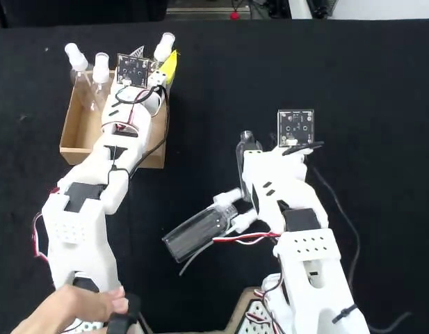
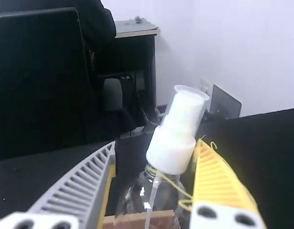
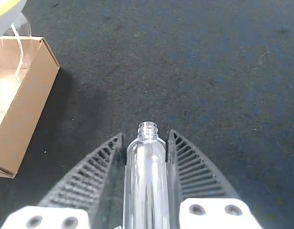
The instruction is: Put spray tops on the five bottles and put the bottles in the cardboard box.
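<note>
The left gripper (image 2: 156, 143) pinches a sprayer-topped bottle (image 2: 180, 114) at the far corner of the cardboard box (image 1: 69, 132), beside two topped bottles (image 1: 101, 67) standing inside. The right gripper (image 3: 147, 134) is clamped on an open-necked clear bottle (image 3: 146, 181) over the black table (image 1: 381, 83), near a bottle lying on its side (image 1: 197, 235).
</note>
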Robot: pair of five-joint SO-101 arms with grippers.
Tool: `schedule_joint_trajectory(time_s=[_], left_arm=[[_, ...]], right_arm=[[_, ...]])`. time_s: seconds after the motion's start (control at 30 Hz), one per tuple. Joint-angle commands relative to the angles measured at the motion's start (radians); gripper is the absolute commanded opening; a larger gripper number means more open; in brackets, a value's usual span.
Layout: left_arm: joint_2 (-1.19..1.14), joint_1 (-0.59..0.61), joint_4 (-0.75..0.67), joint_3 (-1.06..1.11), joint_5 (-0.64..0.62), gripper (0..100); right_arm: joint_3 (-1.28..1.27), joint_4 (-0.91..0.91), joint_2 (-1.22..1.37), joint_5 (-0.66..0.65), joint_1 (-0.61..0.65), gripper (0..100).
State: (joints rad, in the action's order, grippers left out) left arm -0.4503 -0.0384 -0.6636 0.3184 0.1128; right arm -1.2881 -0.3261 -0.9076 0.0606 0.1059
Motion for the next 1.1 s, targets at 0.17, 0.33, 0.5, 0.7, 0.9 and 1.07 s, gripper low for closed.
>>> schedule_joint_trajectory(time_s=[0.17, 0.33, 0.5, 0.7, 0.9, 1.07], left_arm=[[0.023, 0.027, -0.015, 0.025, 0.006, 24], [0.023, 0.027, -0.015, 0.041, 0.008, 24], [0.023, 0.028, -0.015, 0.041, 0.008, 24], [0.023, 0.025, -0.015, 0.041, 0.002, 24], [0.092, -0.008, -0.009, 0.031, 0.000, 24], [0.282, -0.030, -0.002, 0.134, 0.000, 24]], right_arm=[[0.067, 0.028, -0.033, -0.002, -0.021, 14.1], [0.067, 0.028, -0.033, -0.002, -0.021, 14.1], [0.067, 0.028, -0.033, -0.002, -0.021, 14.1], [0.067, 0.028, -0.033, -0.002, -0.021, 14.1], [0.067, 0.028, -0.033, -0.003, -0.021, 14.1], [0.067, 0.028, -0.033, -0.002, -0.021, 14.1]])
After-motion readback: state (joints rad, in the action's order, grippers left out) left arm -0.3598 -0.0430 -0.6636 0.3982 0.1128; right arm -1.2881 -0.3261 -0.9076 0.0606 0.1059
